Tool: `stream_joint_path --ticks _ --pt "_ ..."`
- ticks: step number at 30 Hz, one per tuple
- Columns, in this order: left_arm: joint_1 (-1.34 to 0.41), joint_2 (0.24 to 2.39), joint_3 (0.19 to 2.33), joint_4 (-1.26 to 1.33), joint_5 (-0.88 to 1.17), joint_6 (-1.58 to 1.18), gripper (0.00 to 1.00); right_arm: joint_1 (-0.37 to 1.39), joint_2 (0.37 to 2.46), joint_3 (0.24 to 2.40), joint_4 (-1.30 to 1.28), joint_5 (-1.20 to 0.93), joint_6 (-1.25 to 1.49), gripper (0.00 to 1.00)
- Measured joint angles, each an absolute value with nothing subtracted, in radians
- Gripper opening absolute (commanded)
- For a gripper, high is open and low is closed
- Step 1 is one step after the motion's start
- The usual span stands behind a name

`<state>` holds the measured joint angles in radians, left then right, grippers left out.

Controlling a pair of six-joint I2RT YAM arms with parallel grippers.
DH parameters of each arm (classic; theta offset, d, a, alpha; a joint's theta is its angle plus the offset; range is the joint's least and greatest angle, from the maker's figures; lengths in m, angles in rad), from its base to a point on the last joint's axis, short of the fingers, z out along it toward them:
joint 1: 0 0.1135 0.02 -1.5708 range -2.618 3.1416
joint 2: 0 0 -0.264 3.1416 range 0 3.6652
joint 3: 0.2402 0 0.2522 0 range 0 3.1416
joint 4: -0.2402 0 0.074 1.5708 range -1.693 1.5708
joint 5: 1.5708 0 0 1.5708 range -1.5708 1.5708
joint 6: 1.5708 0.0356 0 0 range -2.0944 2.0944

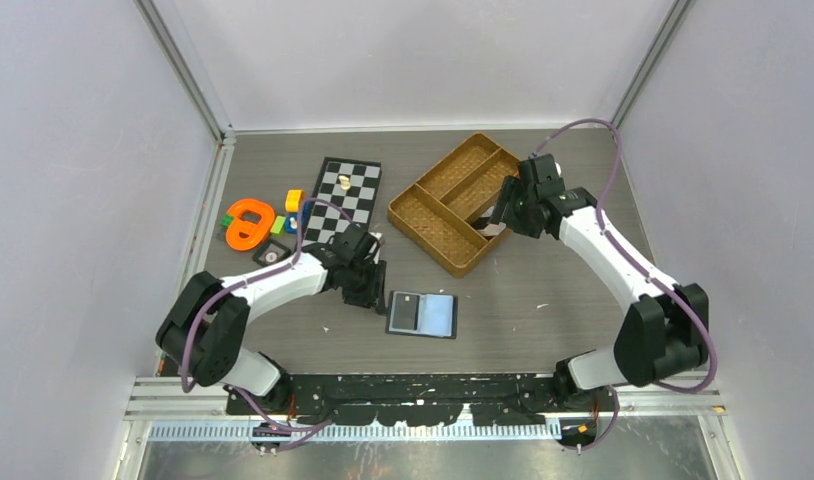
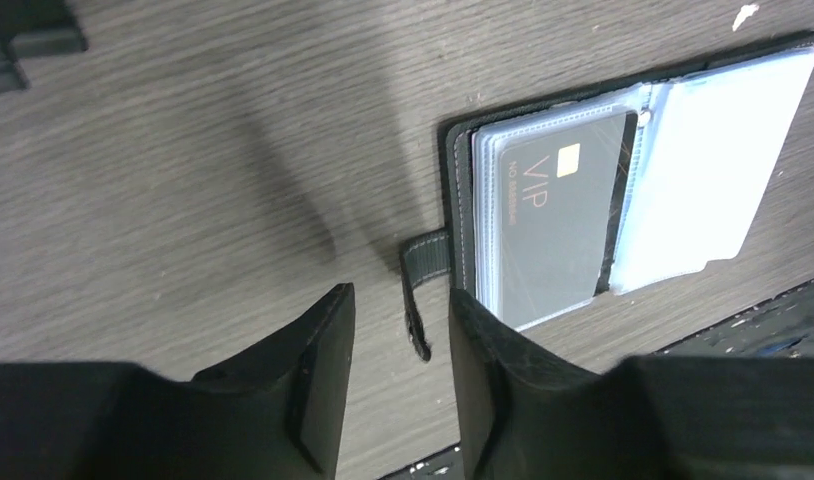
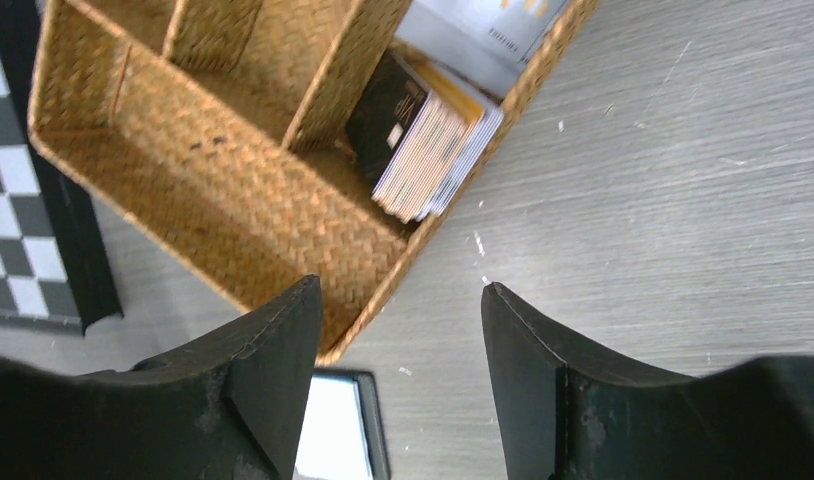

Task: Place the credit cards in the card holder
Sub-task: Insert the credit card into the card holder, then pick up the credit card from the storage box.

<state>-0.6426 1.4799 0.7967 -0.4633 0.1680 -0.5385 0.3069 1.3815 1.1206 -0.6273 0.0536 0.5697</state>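
Credit cards [image 3: 428, 140] stacked in woven tray [image 3: 233, 210], chessboard [image 3: 13, 200] beside, card holder [image 1: 423, 314] apart

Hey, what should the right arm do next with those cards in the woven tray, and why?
Probably lower the right gripper onto the stack of cards in the woven tray and pinch one. Its jaws stand open and empty near it, while the card holder lies open showing just one black card pocketed.
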Motion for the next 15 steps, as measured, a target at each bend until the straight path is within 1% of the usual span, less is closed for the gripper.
stream_joint_path --ticks 2,3,6,10,12,15 --pt "-0.641 1.458 0.801 -0.486 0.157 -0.527 0.62 0.290 1.430 1.150 -0.631 0.072 0.568 0.68" --pt "-0.641 1.449 0.805 -0.497 0.153 -0.521 0.65 0.284 1.456 1.166 -0.635 0.084 0.568 0.68" --pt "-0.641 1.431 0.841 -0.531 0.139 -0.505 0.70 0.275 1.529 1.209 -0.650 0.131 0.569 0.70" --pt "-0.641 1.429 0.940 -0.573 0.126 -0.467 0.74 0.268 1.586 1.235 -0.664 0.162 0.572 0.71" --pt "-0.641 1.429 1.002 -0.584 0.116 -0.448 0.78 0.267 1.608 1.254 -0.672 0.173 0.579 0.71" --pt "-0.641 1.430 1.071 -0.583 0.105 -0.424 0.80 0.266 1.633 1.284 -0.680 0.198 0.594 0.72"
